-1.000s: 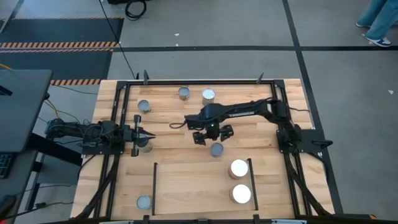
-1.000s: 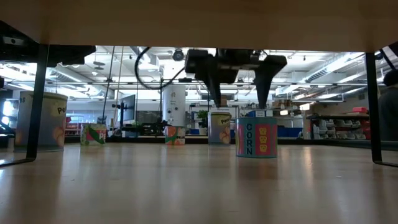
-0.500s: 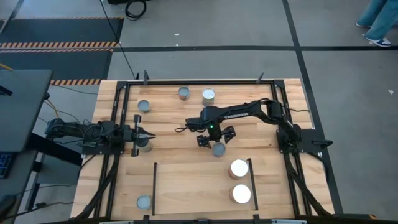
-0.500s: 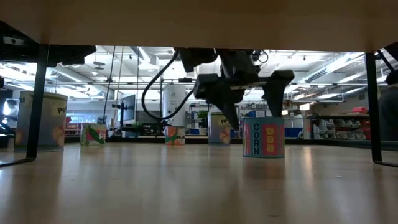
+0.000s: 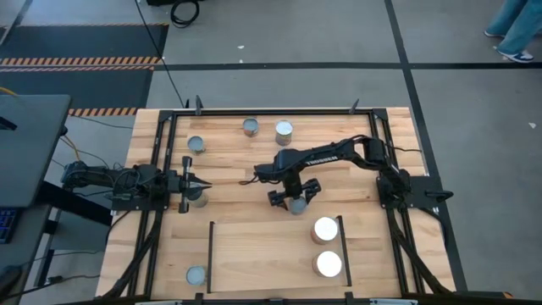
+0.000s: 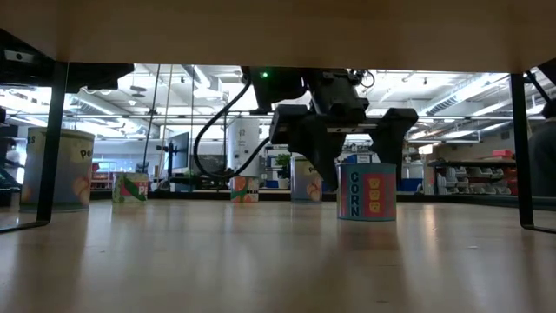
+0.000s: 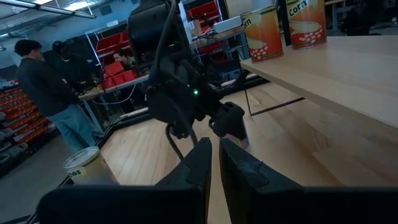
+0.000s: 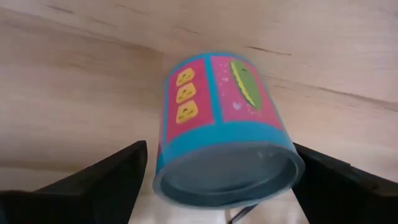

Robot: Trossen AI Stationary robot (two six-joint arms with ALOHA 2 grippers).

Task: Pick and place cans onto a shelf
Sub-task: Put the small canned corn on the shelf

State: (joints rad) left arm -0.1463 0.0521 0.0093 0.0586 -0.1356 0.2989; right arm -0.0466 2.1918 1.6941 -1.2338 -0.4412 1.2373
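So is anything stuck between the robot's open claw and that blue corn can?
No, nothing visible. The right gripper is open, its fingers either side of the corn can with only bare table around it.

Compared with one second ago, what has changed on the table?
The right pincer has come down toward the shelf side and now straddles the corn can, fingers open on both sides, nothing gripped yet. The can has shifted slightly to the right. The left pincer stays shut by its edge; the other cans have not moved.
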